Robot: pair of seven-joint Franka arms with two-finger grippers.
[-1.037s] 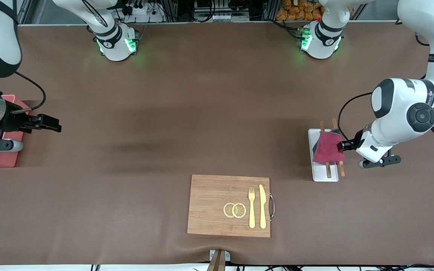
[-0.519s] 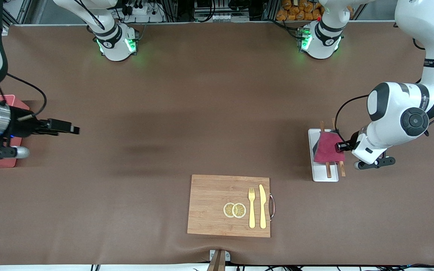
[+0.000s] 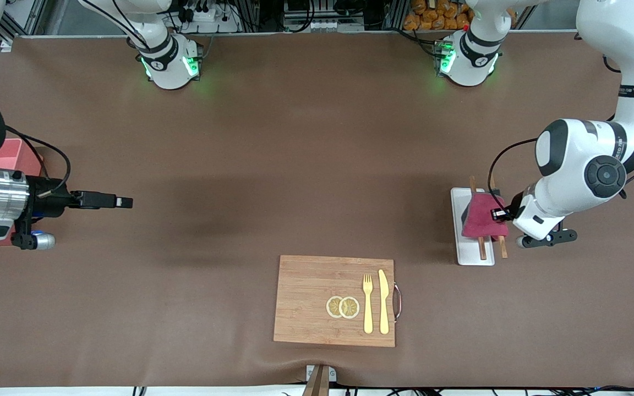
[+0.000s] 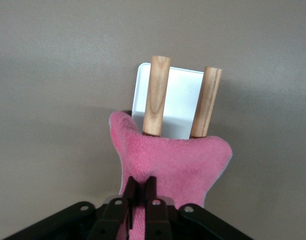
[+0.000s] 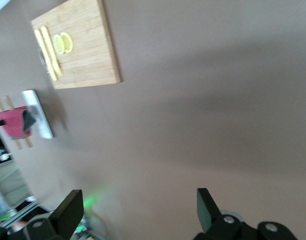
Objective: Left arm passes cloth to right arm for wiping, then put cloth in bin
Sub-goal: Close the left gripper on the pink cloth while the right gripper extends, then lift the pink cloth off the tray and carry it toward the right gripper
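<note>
The crimson-pink cloth [image 3: 481,219] drapes over two wooden rods [image 4: 155,95] on a flat white tray [image 3: 474,254] at the left arm's end of the table. My left gripper [image 3: 497,214] is shut on the cloth's edge. In the left wrist view its black fingers [image 4: 141,184] pinch a fold of the cloth [image 4: 178,160]. My right gripper [image 3: 124,202] hangs open and holds nothing. It is over bare table beside the pink bin [image 3: 9,157] and points toward the table's middle. Its wide-apart jaws [image 5: 137,205] frame only brown table.
A wooden board [image 3: 334,300] with two lemon slices [image 3: 343,307], a fork [image 3: 367,303] and a knife [image 3: 383,301] lies near the front edge. The brown mat [image 3: 295,165] stretches between the two arms. The right wrist view shows the board [image 5: 77,45] and the cloth [image 5: 11,122] far off.
The left gripper's fingers have shut on the cloth, bunching its edge. The right gripper has moved off the bin, out toward the table's middle.
</note>
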